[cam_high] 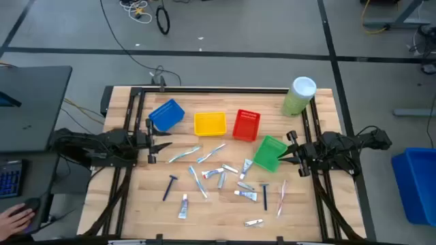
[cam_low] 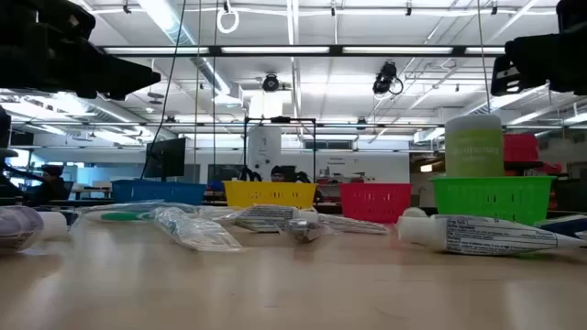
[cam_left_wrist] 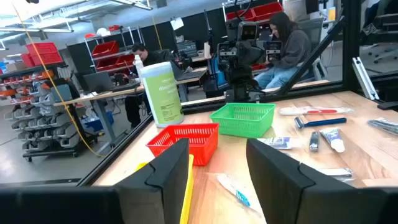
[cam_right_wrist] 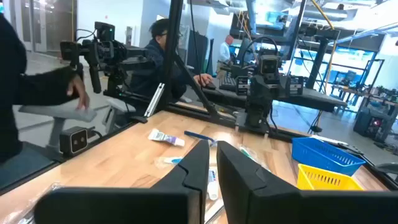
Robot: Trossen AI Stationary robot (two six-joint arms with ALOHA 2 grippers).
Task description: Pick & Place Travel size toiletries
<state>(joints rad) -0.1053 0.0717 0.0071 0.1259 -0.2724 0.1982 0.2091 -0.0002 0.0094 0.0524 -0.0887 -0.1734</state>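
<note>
The travel size toiletries (cam_high: 218, 178) lie scattered over the middle and near part of the counter (cam_high: 225, 221), their long axes pointing every way, between both arms. The left gripper (cam_high: 153, 143) hovers at the left edge, fingers spread. The right gripper (cam_high: 291, 151), beside the green bin (cam_high: 270, 153), looks narrowly parted. Neither seems clearly nearer; small labels are unreadable.

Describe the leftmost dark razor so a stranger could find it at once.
Start at the row of bins and take the blue bin on the table's left. Toward the near edge from it lies the razor, alone. It is the leftmost dark, T-headed item; its neighbours are pale tubes.
</note>
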